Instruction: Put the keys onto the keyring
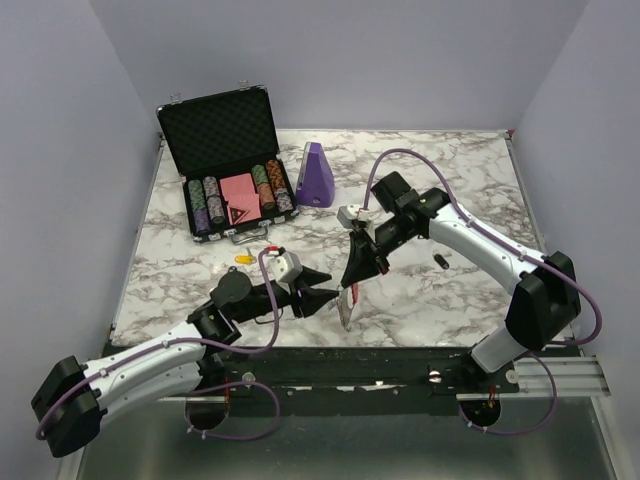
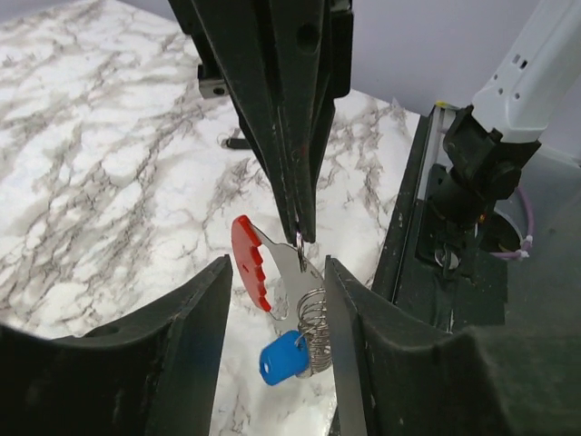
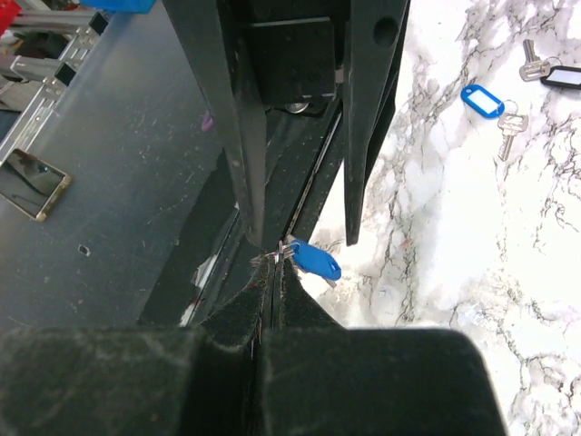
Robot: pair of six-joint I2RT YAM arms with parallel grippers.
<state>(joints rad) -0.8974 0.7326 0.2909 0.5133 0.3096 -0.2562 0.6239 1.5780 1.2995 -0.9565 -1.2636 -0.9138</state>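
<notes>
1. Just above the near edge of the counter (image 1: pixel 460 170), ahead of the arm bases, the keyring (image 2: pixel 247 259) hangs off the surface. The right pincer (image 2: pixel 301 234) reaches in nearly level from the right, clamped tight on the silvery metal part beside the red arc.
2. The left pincer (image 2: pixel 277 272) stands parted, one finger on each side of the ring's lower half. I cannot tell whether either finger touches the metal.
3. One blue-tagged key (image 2: pixel 283 357) hangs at the wire coil on the ring's lower end, apparently already threaded on.
4. Loose keys lie on the counter: a yellow-tagged key (image 1: pixel 240 258) near the case, a slim black key (image 1: pixel 440 260) beside the right arm, and a second blue-tagged key (image 3: pixel 481 100) with a black-tagged silver key (image 3: pixel 508 136) just beside it.
5. Handling, as judged:
   - The ring looks light. Its red arc looks stiff and its metal thin and smooth, so it is likely to swing or twist from a one-point hold.
   - The coil looks springy.
   - The best hold is on the flat metal next to the arc, which leaves the coil end free.
   - The keys are small, flat and slippery, so each is best taken by its tag or head.
6. Containers: the black case (image 1: pixel 218 125) stands open at the far left with its lid up. It holds rows of poker chips (image 1: pixel 205 200) on either side of a pink block (image 1: pixel 240 188). No key shows inside. A purple wedge (image 1: pixel 316 175) stands just to its right.
</notes>
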